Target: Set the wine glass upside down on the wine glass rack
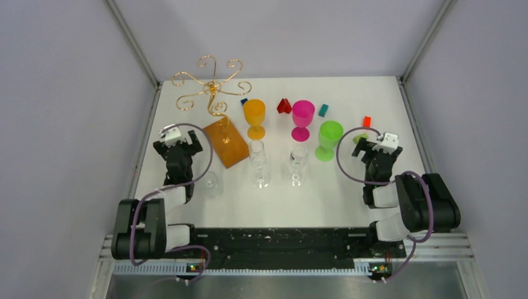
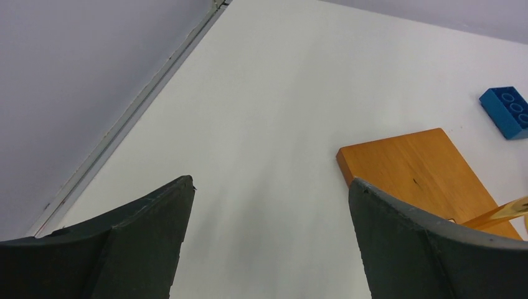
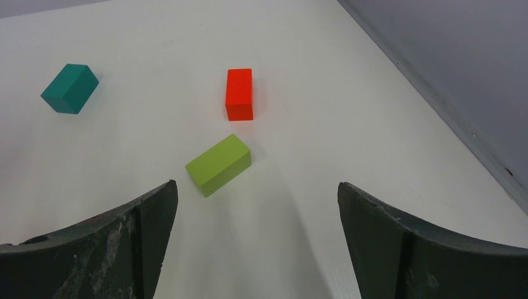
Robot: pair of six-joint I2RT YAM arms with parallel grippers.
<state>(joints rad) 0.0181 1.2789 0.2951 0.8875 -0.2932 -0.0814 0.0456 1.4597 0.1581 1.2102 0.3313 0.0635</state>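
The wine glass rack [image 1: 212, 87], gold wire scrolls on an orange-brown wooden base [image 1: 225, 142], stands at the back left. Three clear wine glasses are on the table: one [image 1: 212, 184] beside my left arm, two upright in the middle [image 1: 258, 163] [image 1: 298, 163]. My left gripper [image 1: 180, 142] hangs open and empty just left of the base. In the left wrist view, the left gripper [image 2: 271, 184] has only bare table between its fingers, and the base's corner [image 2: 411, 165] lies to the right. My right gripper [image 1: 378, 146] [image 3: 256, 185] is open and empty at the right.
Orange [image 1: 254, 117], magenta [image 1: 302, 118] and green [image 1: 328, 138] goblets stand behind the clear glasses. Small blocks lie about: blue [image 2: 507, 111], teal [image 3: 70, 88], red-orange [image 3: 240, 93] and lime [image 3: 218, 164], the last just ahead of the right fingers. Walls close both sides.
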